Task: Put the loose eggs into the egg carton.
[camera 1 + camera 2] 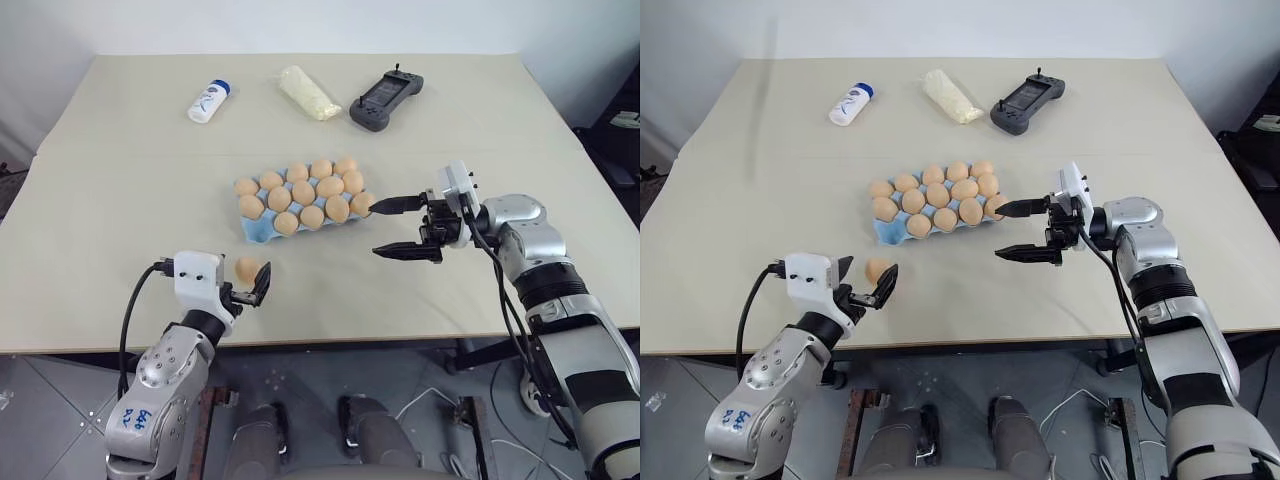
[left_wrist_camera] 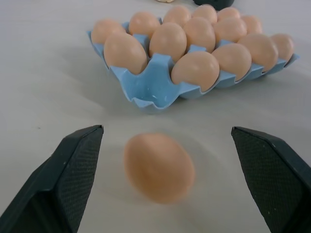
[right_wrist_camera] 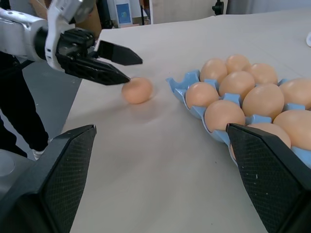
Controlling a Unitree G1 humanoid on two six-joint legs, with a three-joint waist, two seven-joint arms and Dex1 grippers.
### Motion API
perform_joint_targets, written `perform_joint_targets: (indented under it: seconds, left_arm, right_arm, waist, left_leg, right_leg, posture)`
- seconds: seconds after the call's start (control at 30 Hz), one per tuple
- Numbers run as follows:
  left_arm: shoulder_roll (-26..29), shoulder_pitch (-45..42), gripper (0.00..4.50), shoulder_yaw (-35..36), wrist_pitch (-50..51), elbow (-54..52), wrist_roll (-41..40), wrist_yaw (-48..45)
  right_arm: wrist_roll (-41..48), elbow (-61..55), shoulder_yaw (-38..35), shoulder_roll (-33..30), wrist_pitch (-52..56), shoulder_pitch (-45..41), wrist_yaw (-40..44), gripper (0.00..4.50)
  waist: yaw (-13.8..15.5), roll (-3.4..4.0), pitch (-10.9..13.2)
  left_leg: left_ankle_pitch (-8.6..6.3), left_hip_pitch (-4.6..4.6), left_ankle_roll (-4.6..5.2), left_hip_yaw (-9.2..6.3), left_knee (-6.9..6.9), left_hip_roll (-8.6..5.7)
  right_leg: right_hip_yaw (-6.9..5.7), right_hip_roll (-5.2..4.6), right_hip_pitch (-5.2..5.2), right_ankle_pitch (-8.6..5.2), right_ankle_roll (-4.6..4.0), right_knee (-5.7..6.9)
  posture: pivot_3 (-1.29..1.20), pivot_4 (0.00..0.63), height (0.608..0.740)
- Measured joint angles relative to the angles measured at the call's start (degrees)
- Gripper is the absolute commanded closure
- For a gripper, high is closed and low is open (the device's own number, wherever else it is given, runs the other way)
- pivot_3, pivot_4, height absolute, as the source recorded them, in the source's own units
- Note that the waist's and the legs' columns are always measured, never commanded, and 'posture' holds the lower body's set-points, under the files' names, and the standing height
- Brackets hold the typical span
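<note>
1. We see the egg carton point(image 1: 262, 230) mid-table, 14 eggs in its cups, 1 near corner cup bare.
2. Our right gripper point(image 1: 398, 228) hangs wide beside the carton's right end.
3. Our left gripper point(image 2: 167, 179) is spread wide around the loose egg point(image 2: 158, 167), which lies on the table.

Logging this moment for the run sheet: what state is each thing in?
Loose egg: on the table, between the left gripper's fingers, ungripped.
Carton: lidless, one corner cup empty, rest filled.
Left gripper: open.
Right gripper: open, empty, beside the carton.
Bottle: lying down.
</note>
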Motion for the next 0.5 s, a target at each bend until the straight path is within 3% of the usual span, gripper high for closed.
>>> perform_joint_targets:
  seconds: [0.27,0.37,0.5]
  left_arm:
    - [0.56,-3.09,0.00,-0.43,4.65,5.54,0.57,-1.03]
    - [1.34,-4.75,0.56,-0.72,5.05,7.53,1.04,-2.31]
    - [1.27,-6.45,1.81,-0.66,5.22,9.02,1.19,-3.08]
  right_arm:
    - [-0.10,-0.84,-0.09,-0.04,0.02,0.80,0.01,0.02]
    - [-0.16,-1.10,-0.19,-0.04,0.21,1.30,0.01,0.00]
    - [-0.16,-2.21,-0.91,-0.05,0.93,1.57,0.01,0.00]
  waist:
    - [0.19,0.00,0.00]
    - [0.25,0.00,0.00]
    - [0.24,0.00,0.00]
  left_leg:
    - [-0.07,-0.01,-0.06,-0.03,0.11,0.01]
    - [-0.10,-0.02,-0.11,-0.04,0.12,0.01]
    - [-0.11,-0.03,-0.13,-0.04,0.11,0.01]
  right_leg:
    - [-0.02,-0.02,0.03,0.00,0.00,0.05]
    - [-0.03,-0.02,0.02,0.00,0.00,0.05]
    - [-0.03,-0.02,0.02,0.00,0.00,0.05]
  posture:
    - [0.00,0.150,0.740]
    - [0.00,0.150,0.740]
    - [0.00,0.150,0.740]
